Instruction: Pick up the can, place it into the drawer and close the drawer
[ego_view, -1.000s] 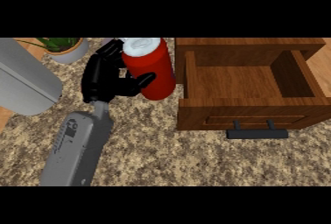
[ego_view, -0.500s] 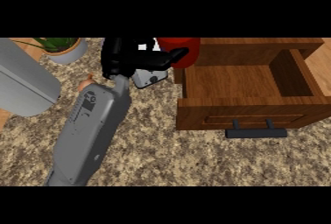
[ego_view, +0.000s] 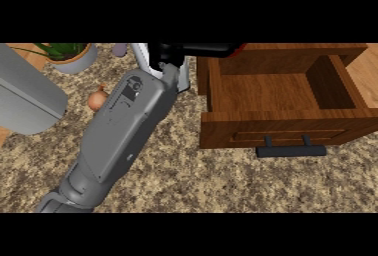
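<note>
From where I stood, the left hand (ego_view: 174, 52) was up at twelve o'clock, its black fingers clenched round the can (ego_view: 238, 47), of which only a red sliver showed past them. The can hung by the eleven o'clock corner of the drawer (ego_view: 280, 127), near its left wall and not yet down inside. The drawer stood pulled open at two o'clock on the counter (ego_view: 221, 185), its dark handle (ego_view: 291, 150) facing six. To place it well, I reckoned the hand should carry the can toward three o'clock until clear of that wall, lower it onto the bare wooden floor, and only then let go. Clipping the wall looked the main risk. The right hand was out of sight.
</note>
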